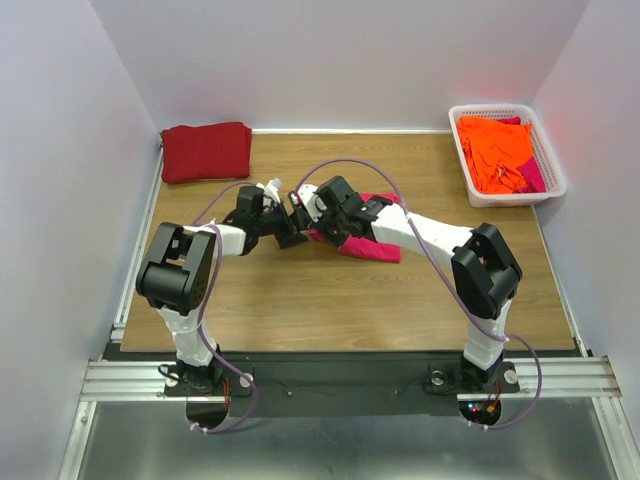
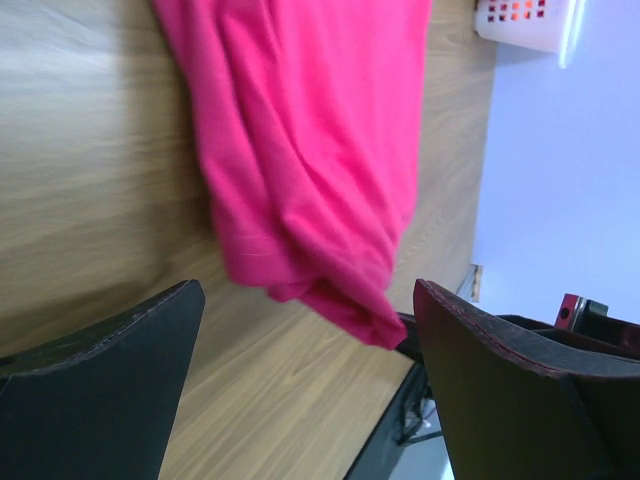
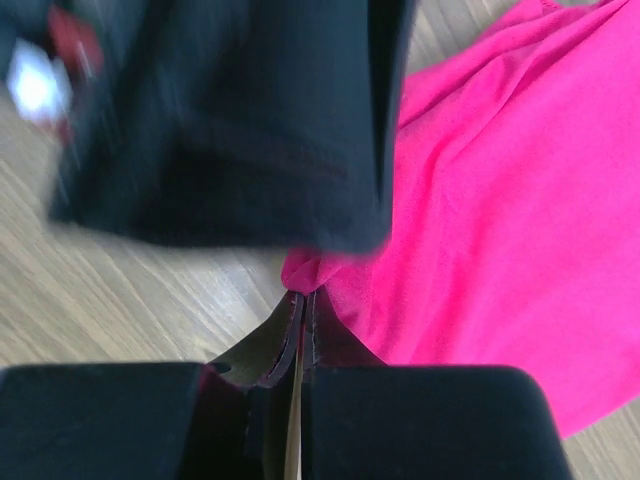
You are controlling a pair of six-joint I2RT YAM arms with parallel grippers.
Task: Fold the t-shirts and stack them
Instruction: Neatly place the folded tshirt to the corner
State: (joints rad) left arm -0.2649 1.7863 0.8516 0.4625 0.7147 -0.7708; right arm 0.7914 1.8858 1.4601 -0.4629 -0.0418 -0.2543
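Note:
A bright pink-red t-shirt lies crumpled on the wooden table at the middle, partly under my right arm. My right gripper is shut, pinching the shirt's left edge at its fingertips. My left gripper faces it from the left, jaws wide open. In the left wrist view the shirt's hanging corner sits just ahead of the open jaws, not gripped. A folded dark maroon-red t-shirt lies at the back left. Orange t-shirts fill a basket.
The white latticed basket stands at the back right against the wall, with a bit of pink cloth in it too. White walls close in the table on three sides. The left gripper's black body fills the top of the right wrist view, very near.

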